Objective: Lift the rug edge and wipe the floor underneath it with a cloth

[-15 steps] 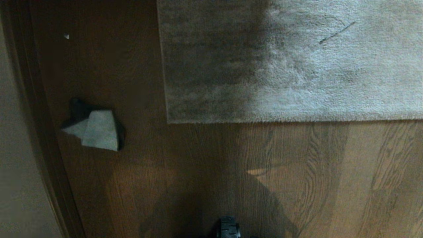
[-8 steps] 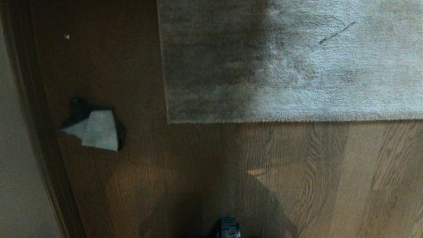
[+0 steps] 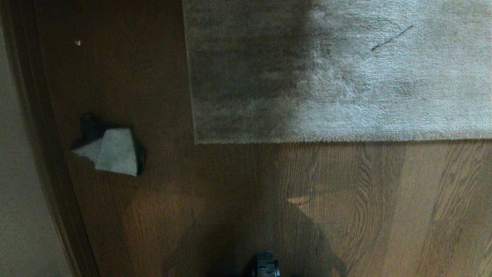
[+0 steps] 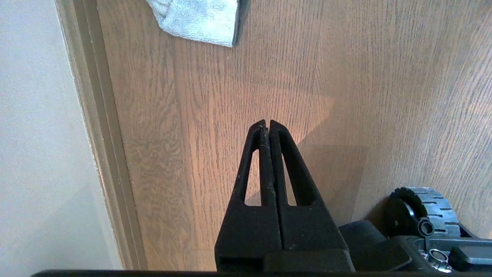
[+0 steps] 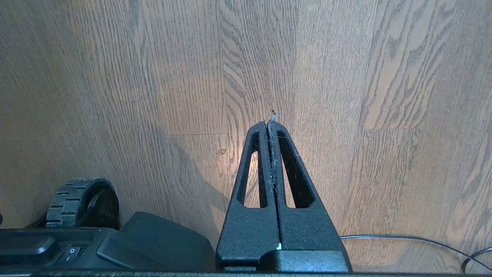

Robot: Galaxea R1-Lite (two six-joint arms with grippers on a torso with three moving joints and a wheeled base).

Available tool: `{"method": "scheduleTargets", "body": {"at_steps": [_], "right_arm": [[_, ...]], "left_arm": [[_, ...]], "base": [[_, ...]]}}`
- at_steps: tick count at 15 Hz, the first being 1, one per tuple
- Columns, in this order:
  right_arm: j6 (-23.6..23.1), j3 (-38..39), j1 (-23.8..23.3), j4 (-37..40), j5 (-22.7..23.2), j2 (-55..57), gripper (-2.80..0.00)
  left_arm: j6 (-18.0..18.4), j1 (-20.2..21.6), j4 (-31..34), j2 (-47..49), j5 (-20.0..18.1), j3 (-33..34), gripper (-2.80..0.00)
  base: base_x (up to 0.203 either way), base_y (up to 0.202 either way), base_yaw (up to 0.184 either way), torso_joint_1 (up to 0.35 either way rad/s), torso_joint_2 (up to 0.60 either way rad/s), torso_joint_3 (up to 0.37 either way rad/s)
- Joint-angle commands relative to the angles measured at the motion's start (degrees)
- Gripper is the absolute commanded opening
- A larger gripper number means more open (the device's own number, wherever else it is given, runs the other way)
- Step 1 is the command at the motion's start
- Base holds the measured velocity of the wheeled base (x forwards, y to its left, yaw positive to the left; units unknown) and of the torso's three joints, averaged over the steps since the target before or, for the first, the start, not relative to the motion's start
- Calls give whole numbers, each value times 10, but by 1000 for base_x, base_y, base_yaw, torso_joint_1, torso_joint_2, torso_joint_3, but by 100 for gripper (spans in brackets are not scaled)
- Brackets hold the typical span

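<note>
The pale grey plush rug (image 3: 338,73) lies flat at the far side, its rug edge (image 3: 330,141) and square corner (image 3: 196,141) resting on the brown wood-grain floor (image 3: 238,192). The cloth (image 3: 111,151), white with a dark part, lies crumpled on the floor to the left of the rug, near the baseboard; its white corner (image 4: 200,21) shows in the left wrist view. My left gripper (image 4: 266,123) is shut and empty above bare floor, well short of the cloth. My right gripper (image 5: 270,124) is shut too, with only lint on its tips. Neither arm shows in the head view.
A dark baseboard (image 3: 50,154) and pale wall (image 3: 19,192) run along the left. My base's black wheel (image 3: 266,265) sits at the near edge. A thin cable (image 5: 415,240) lies on the floor at my right.
The shadow on the floor near the cloth looks the same. Rug and cloth have not moved.
</note>
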Motion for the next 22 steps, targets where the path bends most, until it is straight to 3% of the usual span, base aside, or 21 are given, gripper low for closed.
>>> {"method": "scheduleTargets", "body": {"at_steps": [1, 22], "right_arm": [[0, 0, 0, 0, 0, 0, -280], [0, 0, 0, 0, 0, 0, -280]], "left_arm": [[-1, 0, 0, 0, 0, 0, -280], [-1, 0, 0, 0, 0, 0, -280]], "base": [[0, 0, 0, 0, 0, 0], [0, 0, 0, 1, 1, 26]]}}
